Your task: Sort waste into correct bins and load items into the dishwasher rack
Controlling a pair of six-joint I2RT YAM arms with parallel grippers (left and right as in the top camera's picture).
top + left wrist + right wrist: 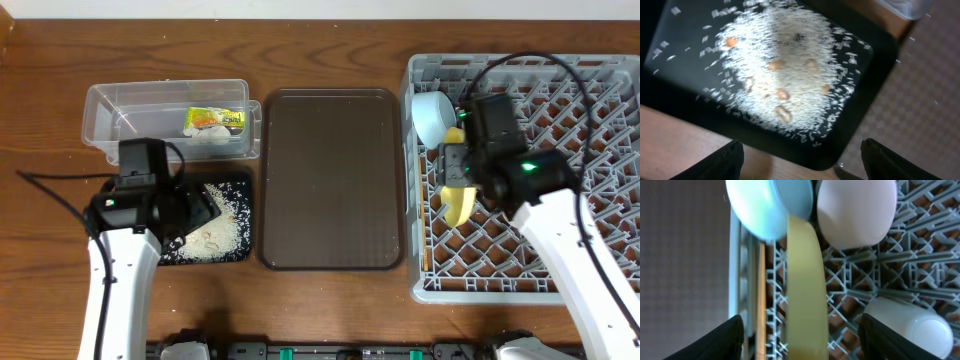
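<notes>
The grey dishwasher rack (600, 100) stands at the right. In it the yellow plate (460, 207) stands on edge beside the light blue bowl (432, 115). The right wrist view shows the plate (807, 290), the blue bowl (765, 210), the white bowl (855, 210), the pale cup (910, 322) and the chopsticks (761, 300). My right gripper (805, 342) is open, its fingers well apart on either side of the plate's rim. My left gripper (802, 165) is open and empty over the black tray (860, 115), which holds rice (780, 65). The clear tub (130, 110) holds the wrapper (215, 120) and the tissue (205, 140).
The dark brown serving tray (330, 180) lies between the black tray (238, 250) and the rack. A few brown bits lie in the rice, and stray grains lie on the serving tray's corner (920, 100). Cables run from both arms.
</notes>
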